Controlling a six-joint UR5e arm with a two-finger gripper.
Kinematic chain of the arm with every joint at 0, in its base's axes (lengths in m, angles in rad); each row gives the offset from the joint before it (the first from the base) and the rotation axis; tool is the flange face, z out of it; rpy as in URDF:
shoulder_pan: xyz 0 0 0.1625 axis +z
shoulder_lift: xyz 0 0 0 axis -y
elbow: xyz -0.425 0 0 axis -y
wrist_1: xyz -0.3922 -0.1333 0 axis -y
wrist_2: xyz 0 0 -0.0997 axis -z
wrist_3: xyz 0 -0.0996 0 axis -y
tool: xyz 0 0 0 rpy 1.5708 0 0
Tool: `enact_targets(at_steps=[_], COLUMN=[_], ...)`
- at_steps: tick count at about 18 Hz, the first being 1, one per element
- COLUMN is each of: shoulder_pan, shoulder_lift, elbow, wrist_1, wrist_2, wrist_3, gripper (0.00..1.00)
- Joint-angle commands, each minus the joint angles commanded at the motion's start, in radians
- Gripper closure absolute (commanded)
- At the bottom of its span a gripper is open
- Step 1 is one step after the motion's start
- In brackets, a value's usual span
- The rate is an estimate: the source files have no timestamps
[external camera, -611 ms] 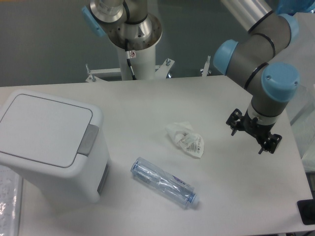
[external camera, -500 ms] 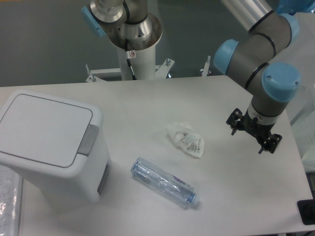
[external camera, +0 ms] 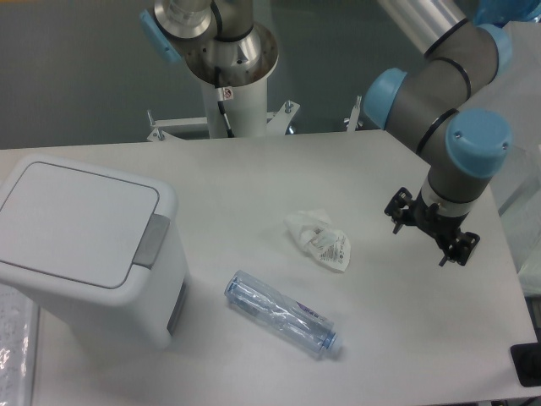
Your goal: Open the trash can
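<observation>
The trash can [external camera: 84, 245], a big white boxy bin, stands at the table's left side with its flat lid [external camera: 76, 222] down. A grey push-button [external camera: 150, 241] sits on the lid's right edge. My gripper [external camera: 425, 233] hangs far to the right above the table, open, with nothing between its black fingers. It is well apart from the bin.
A crumpled white plastic wrapper [external camera: 319, 240] lies mid-table between gripper and bin. A clear plastic bottle [external camera: 281, 314] lies on its side in front of it. The arm's base column [external camera: 230, 68] rises behind the table. The table's right edge runs close under the gripper.
The gripper has barely moved. Bin, bottle and wrapper have not moved.
</observation>
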Motion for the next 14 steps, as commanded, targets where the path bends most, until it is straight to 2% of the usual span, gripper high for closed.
enact_targets(at_steps=[7, 10, 12, 14], shoulder_pan=[-0.074, -0.095, -0.123, -0.138], shoulder_lift=[0.028, 0.032, 0.032, 0.032], elbow=[0.014, 0.057, 0.069, 0.069], wrist_1=[0.014, 0.029, 0.066, 0.135], wrist_2=[-0.153, -0.253, -0.278, -0.316], wrist_3=[-0.302, -0.446, -0.535, -0.633], gripper=[0.00, 0.00, 0.00, 0.00])
